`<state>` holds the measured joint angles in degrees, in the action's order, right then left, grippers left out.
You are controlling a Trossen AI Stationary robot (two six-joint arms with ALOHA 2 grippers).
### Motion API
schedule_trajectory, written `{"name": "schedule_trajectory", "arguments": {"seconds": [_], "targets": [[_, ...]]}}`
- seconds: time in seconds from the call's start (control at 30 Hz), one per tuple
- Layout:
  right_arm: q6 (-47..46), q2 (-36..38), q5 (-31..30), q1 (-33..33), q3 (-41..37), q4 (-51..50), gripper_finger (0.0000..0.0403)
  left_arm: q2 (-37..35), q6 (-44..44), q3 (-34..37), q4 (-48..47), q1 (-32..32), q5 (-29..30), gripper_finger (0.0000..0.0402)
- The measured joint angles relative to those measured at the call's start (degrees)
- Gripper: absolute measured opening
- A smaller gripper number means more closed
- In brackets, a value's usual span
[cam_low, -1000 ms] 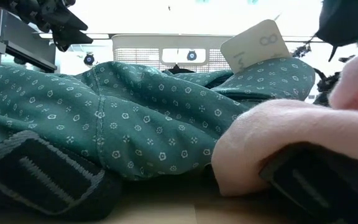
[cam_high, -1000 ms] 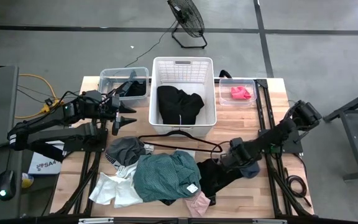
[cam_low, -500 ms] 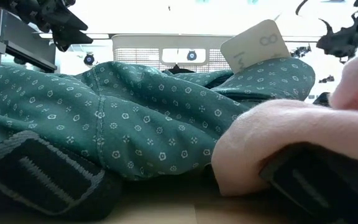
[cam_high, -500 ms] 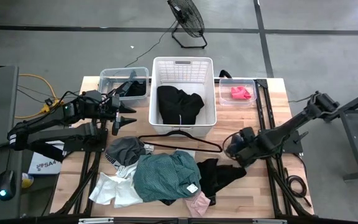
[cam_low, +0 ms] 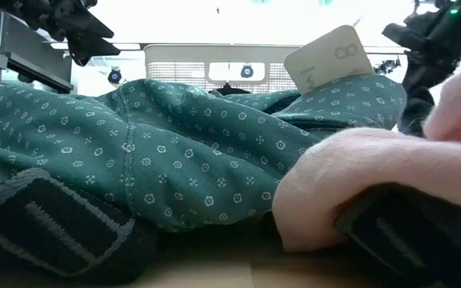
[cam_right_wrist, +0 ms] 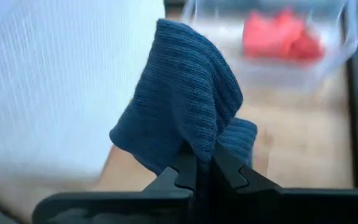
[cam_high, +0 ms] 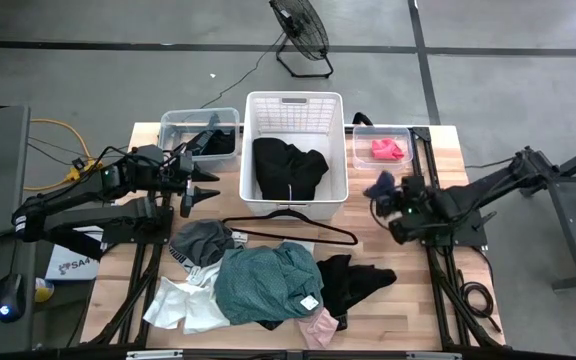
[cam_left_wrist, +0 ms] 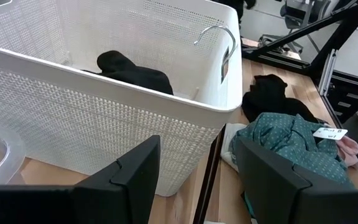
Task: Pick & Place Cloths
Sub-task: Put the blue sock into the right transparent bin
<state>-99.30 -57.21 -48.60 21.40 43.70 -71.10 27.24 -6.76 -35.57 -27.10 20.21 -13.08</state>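
Observation:
A small navy blue cloth [cam_right_wrist: 185, 106] is in my right gripper [cam_right_wrist: 197, 163], which is shut on it and hovers to the right of the white basket [cam_high: 295, 108]; the cloth [cam_high: 379, 184] also shows in the high view. The basket holds a black cloth [cam_high: 286, 166]. The pile on the table's near part has teal-green [cam_high: 266, 283], black [cam_high: 354, 281], grey [cam_high: 200, 240], white [cam_high: 182, 306] and pink [cam_high: 318, 326] cloths. My left gripper [cam_high: 204, 190] waits open, left of the basket. My right gripper pinches a bunched fold of the navy cloth [cam_right_wrist: 199, 144] between its two fingers. The fingers come from the table's right, pointing toward the basket. The cloth is lifted clear of the table and its free part stands out beyond the fingertips.
A thin black wire hanger [cam_high: 288, 229] lies between basket and pile. A clear bin [cam_high: 174, 124] with a dark cloth sits left of the basket. A second bin [cam_high: 360, 152] with a pink-red cloth [cam_high: 387, 150] sits to its right. Bare wood lies near the right gripper.
My right gripper has moved from the black cloth at the pile's right toward the table's far edge and up, carrying the navy cloth. That cloth has left the table and now hangs clear beside the basket's right wall. The black cloth stayed on the table.

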Motion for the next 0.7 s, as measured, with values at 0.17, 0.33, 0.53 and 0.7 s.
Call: {"name": "schedule_trajectory", "arguments": {"seconds": [0.17,0.33,0.53,0.7], "targets": [[9.2,1.9,-7.4,-6.2,0.0,2.4,0.0006,0.0,0.0,0.0,0.0,0.0,0.0,0.0202],[24.0,3.4,-10.7,-14.3,0.0,8.7,0.0005,0.0,0.0,0.0,0.0,0.0,0.0,0.0202],[47.1,3.9,-8.3,-26.6,0.1,21.8,0.0005,0.0,0.0,0.0,0.0,0.0,0.0,0.0202],[62.1,3.2,-3.3,-38.9,0.1,29.7,0.0005,0.0,0.0,0.0,-0.1,0.0,0.0,0.0202]]}}
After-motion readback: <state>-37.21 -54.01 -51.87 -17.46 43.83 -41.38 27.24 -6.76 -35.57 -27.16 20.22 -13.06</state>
